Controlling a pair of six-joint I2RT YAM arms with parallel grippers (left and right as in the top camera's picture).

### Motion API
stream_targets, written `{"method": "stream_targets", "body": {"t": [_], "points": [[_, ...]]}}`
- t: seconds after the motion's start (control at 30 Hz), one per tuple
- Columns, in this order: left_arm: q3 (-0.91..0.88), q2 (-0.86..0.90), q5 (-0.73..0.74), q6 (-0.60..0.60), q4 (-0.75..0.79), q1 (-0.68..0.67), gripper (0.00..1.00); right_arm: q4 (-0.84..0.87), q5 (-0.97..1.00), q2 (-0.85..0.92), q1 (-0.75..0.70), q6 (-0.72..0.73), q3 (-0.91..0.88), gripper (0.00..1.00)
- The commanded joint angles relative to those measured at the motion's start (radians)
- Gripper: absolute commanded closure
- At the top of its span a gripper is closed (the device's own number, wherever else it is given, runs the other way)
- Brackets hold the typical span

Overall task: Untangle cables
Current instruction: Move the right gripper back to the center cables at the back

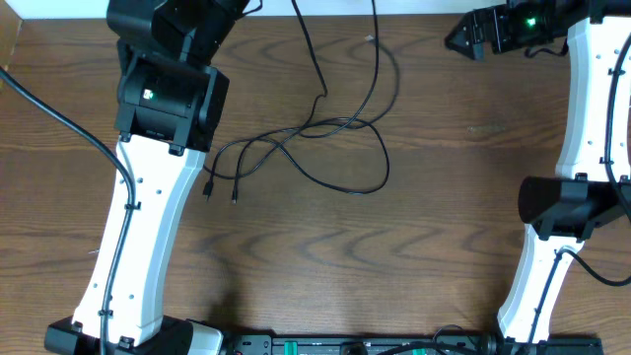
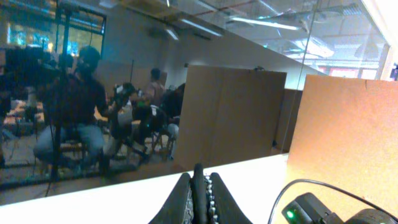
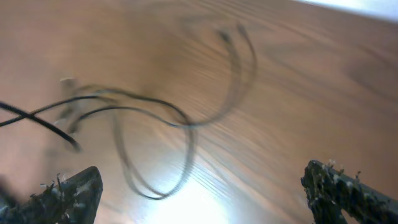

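My right jaws stand spread wide, gripping nothing. My left jaws are pressed together, holding part of the black cable, aimed out at the room. The black cable (image 3: 186,124) lies ahead of the right jaws: thin, limp, in crossed loops on the smooth wood-grain counter (image 1: 444,197). Recommended: select one strand clear of the crossing, pinch it squarely, and draw the loop outward slowly. No white cord is discernible.

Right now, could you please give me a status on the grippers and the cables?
Left fingers shut, black cable held. Right fingers open, empty, above table. Black cable lies in crossed loops, part held up by left fingers. Nothing blocking it.
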Motion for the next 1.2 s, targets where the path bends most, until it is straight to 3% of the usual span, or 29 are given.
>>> {"method": "stream_targets", "body": {"t": [0.0,0.37,0.53,0.87,1.17], "points": [[0.012,-0.011,0.019,-0.014,-0.006,-0.014,0.92,0.018,-0.363,-0.002,0.006,-0.237,0.000,0.01],[0.012,-0.011,0.060,-0.039,-0.076,-0.106,0.92,0.309,-0.584,-0.002,0.132,-0.283,0.000,0.01],[0.012,-0.019,0.125,-0.142,-0.081,-0.108,0.93,0.406,-0.699,-0.002,0.138,-0.257,0.000,0.01],[0.012,-0.023,0.124,-0.151,-0.084,-0.093,0.93,0.312,-0.798,-0.002,0.174,-0.292,-0.002,0.07],[0.012,-0.022,0.124,-0.203,-0.084,-0.067,0.92,0.177,-0.794,-0.002,0.314,-0.401,-0.002,0.11]]}}
